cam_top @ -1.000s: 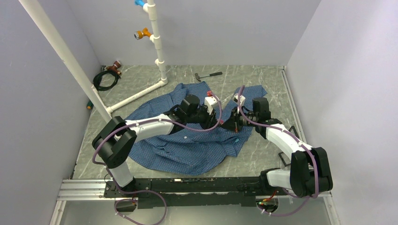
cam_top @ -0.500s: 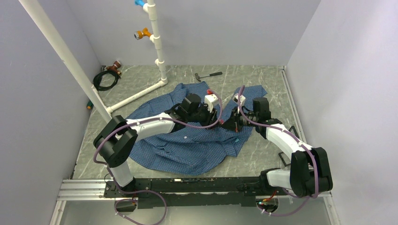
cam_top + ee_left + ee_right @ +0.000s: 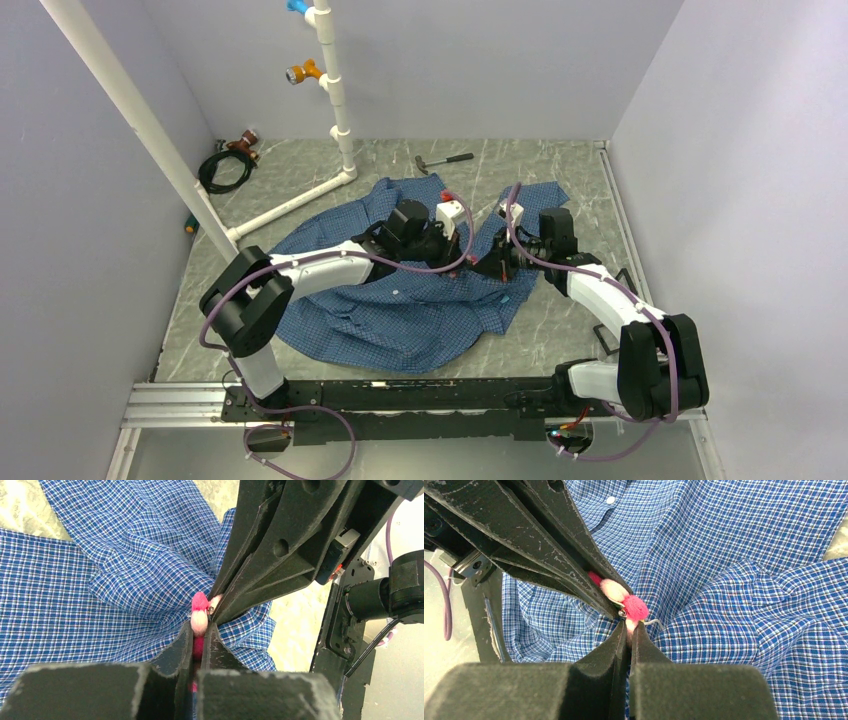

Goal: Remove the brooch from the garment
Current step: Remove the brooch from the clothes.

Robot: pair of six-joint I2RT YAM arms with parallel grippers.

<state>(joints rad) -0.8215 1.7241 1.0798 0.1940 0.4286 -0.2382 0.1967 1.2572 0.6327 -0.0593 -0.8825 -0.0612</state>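
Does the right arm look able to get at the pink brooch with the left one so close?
Likely yes: the right gripper is shut on the brooch at its edge; the left gripper holds the other side without blocking.

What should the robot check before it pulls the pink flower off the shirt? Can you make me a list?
1. Left end effector holds the brooch: ok, it is shut with pink between its tips.
2. Right end effector holds the brooch too: ok, it is shut on the pale part.
3. Brooch loose from the shirt: cannot tell, the cloth bunches up right against it.
4. Pin unhooked: cannot tell, only a thin wire shows beside the brooch.
5. No cloth caught in either end effector: cannot tell, the tips hide it.
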